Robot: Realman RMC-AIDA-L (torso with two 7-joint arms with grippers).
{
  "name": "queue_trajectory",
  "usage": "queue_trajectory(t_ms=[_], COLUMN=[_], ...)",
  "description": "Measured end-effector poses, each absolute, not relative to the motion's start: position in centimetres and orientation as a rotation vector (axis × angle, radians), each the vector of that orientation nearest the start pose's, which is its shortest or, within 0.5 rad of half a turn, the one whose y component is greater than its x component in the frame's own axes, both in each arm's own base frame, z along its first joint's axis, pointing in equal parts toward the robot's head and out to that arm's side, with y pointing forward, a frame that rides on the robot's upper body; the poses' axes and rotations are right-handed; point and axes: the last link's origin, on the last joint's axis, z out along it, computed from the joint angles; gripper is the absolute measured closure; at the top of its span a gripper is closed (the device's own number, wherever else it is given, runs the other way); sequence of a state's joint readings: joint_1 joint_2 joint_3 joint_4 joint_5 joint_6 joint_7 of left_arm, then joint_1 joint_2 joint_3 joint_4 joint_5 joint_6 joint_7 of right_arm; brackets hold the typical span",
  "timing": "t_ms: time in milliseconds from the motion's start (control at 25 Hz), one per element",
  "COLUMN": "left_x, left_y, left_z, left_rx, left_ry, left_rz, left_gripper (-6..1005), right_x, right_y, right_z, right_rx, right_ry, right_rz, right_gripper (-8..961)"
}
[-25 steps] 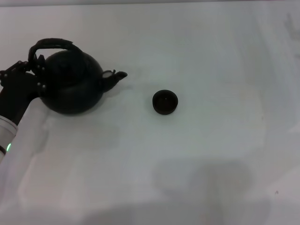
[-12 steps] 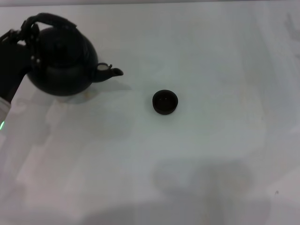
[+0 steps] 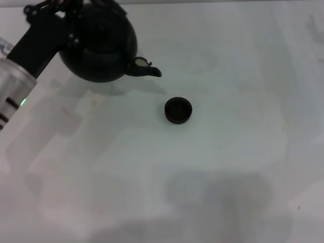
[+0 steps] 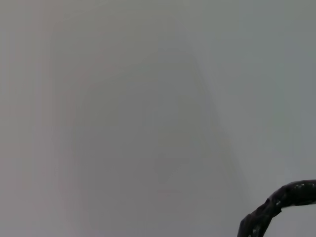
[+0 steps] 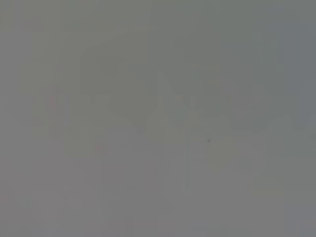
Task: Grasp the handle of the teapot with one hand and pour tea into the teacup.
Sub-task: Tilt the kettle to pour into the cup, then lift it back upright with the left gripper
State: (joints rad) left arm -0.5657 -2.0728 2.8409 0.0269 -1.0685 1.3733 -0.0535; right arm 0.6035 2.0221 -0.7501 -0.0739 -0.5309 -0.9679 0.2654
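In the head view the round black teapot (image 3: 98,50) hangs in the air at the far left, above its shadow on the table. Its spout (image 3: 150,71) points right and slightly down toward the teacup (image 3: 178,110), and stops short of it to the left. My left gripper (image 3: 59,9) is at the top edge, shut on the handle, most of which is cut off by that edge. A piece of the black handle (image 4: 279,201) shows in the left wrist view. The small black teacup stands alone in the middle of the table. My right gripper is out of view.
The white table (image 3: 228,167) fills the head view. My left forearm (image 3: 17,83) slants in from the left edge. The right wrist view shows only a plain grey surface.
My left gripper has lifted the teapot off the table and carried it up and to the right, so the spout is now closer to the teacup. The teacup has not moved.
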Motion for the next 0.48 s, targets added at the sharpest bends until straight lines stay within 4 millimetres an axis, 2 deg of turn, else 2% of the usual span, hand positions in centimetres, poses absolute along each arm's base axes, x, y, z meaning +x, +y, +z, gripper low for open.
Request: queue_trajectory(t_ms=[160,480], left_x=[-26.4,-25.3], left_y=[35.2,35.9], left_z=[-2.8,-3.1], left_rx=[-1.964,-2.013], left_ry=[0.044,0.149], left_rz=[-0.710,-0.685], left_gripper=[885,884], right_x=[34.4,34.5], right_y=[39.3,39.2], right_z=[4.9,4.7], right_rx=[-1.470,-1.468], right_ry=[0.603,0.618], right_rz=[0.595,0.600], right_gripper=[121,121])
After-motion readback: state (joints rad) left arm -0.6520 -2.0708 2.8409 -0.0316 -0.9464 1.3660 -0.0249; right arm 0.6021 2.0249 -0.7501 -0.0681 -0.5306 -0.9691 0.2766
